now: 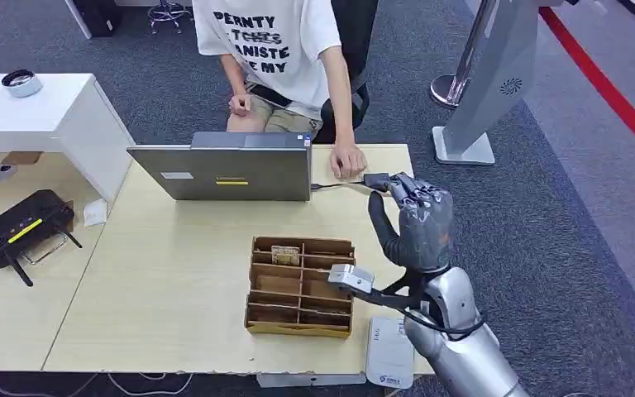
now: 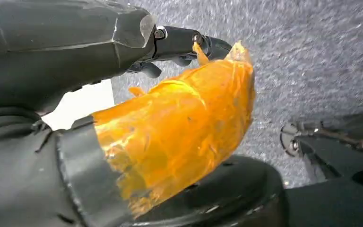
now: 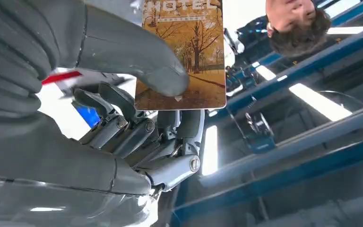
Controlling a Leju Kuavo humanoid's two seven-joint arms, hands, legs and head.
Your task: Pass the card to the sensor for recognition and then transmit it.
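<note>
Right hand point(image 1: 420, 222) raised over the surface point(image 1: 174, 281) near the laptop point(image 1: 223, 169), thumb and fingers pinching the card point(image 3: 184, 56). Left hand point(image 2: 137, 61): grip state unclear, orange wrap on thumb.

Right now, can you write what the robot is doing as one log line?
right hand: raised, pinching hotel card | person's hand: on table | step: card toward person
</note>
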